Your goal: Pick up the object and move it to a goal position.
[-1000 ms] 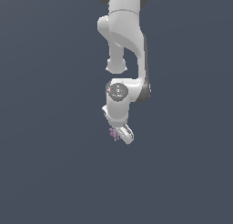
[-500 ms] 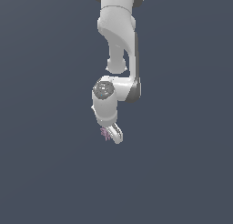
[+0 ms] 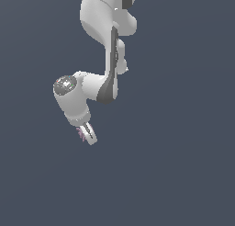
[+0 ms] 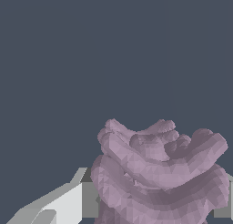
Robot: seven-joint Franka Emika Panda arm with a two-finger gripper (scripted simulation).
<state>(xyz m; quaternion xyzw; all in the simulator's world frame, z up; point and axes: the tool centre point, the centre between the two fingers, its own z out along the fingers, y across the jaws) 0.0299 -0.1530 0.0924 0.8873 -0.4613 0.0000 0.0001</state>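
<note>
Gripper (image 3: 86,135) clamped on the object (image 3: 82,134), fingers (image 4: 59,205) pressing both sides (lumpy, pale purple); object sits between fingertips, arm held against plain grey background.

Robot arm (image 3: 98,18): showing glossy white rounded shell segments, with dark grey bands running at the joints. Wrist housing (image 3: 71,96): wearing a round grey end cap (image 3: 64,84) with tiny coloured specks. Gripper (image 3: 87,134): presenting blocky white fingers (image 4: 63,205) with grey inner faces.
</note>
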